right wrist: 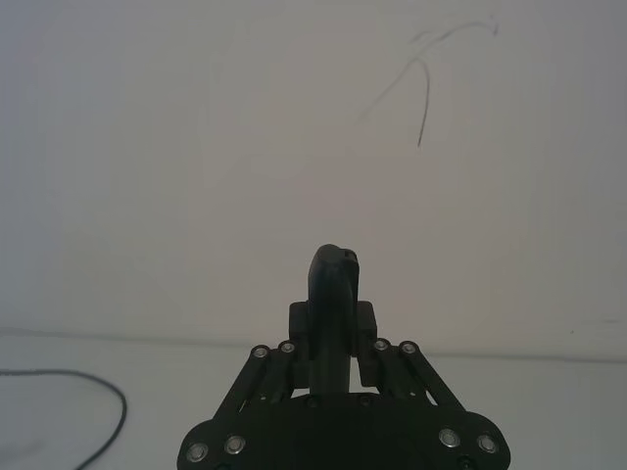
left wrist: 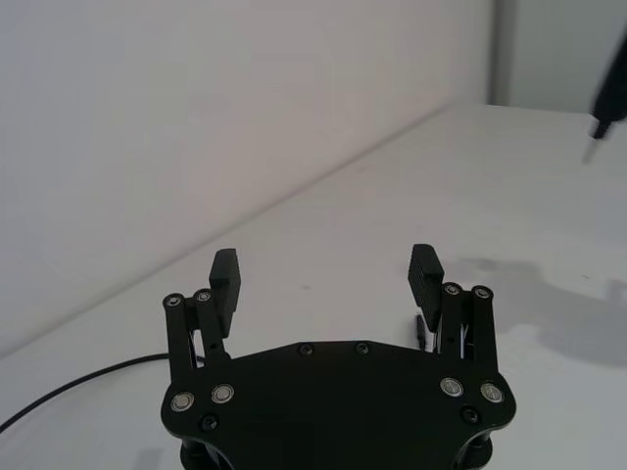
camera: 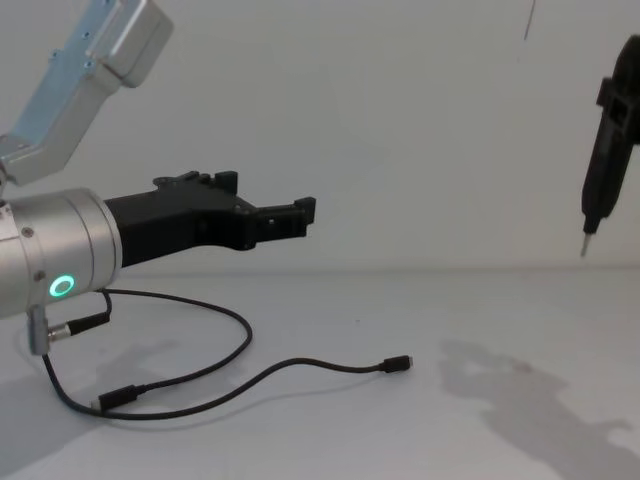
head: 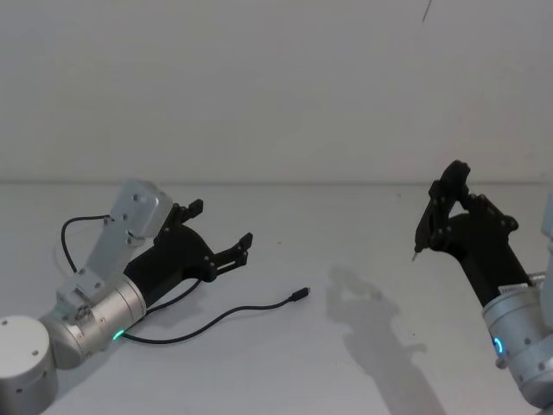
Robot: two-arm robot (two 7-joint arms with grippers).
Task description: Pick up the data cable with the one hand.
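On the head view, the left gripper (head: 222, 225) sits at about 9 o'clock on my screen, low over the white table (head: 363, 363), its forked jaws pointing toward 2 o'clock. They are spread wide, with nothing between them. The data cable (head: 229, 313) lies flat on the table below and beside it. One plug rests near the middle of the picture, at roughly 4 o'clock from the open jaws. From there the cord curves back toward 8 o'clock and passes under the silver wrist, by its green ring light (head: 117, 335). The right gripper (head: 441, 207) hangs at 3 o'clock, well apart from the cable.

On the left wrist view, I see both ribbed pads (left wrist: 425, 274) standing far apart and empty, and a stretch of the cable (left wrist: 78, 387) lies on the table beyond the gripper body. The thin tip of the right gripper's tool shows far off.

On the right wrist view, the right gripper (right wrist: 333, 264) has its fingers closed, and I can make out a black tool held between them.

On the chest view, the left gripper (camera: 265, 200) reaches in from 9 o'clock, raised clear of the table, gaping and not touching the cable (camera: 300, 363). The cord loops on the surface beneath it and its free plug lies toward 5 o'clock from the jaws. The right gripper (camera: 600, 170) hangs at 2 o'clock, tool tip down.
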